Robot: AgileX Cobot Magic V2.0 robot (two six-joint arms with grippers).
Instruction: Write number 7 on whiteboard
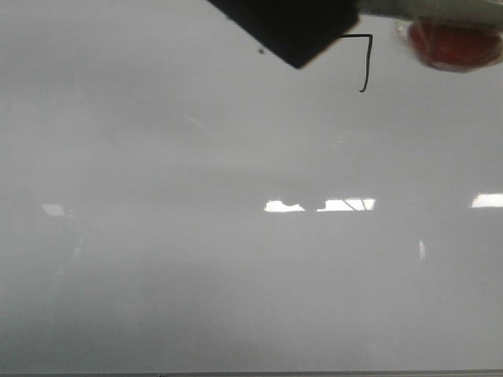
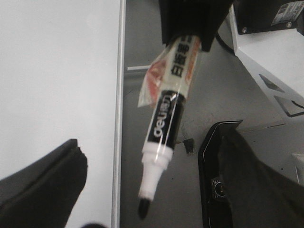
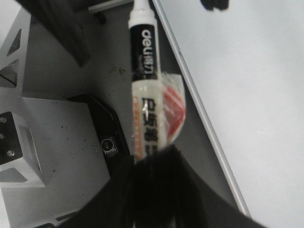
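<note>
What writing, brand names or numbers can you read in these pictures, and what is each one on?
"deli": white brand lettering on the black band of the marker, held in the right hand.
"7": hand-drawn in black on the whiteboard, its bar partly hidden.
Chinese characters on the marker's pale barrel: 白板笔 ("whiteboard marker").
Sticker in the left wrist view: too small.
</note>
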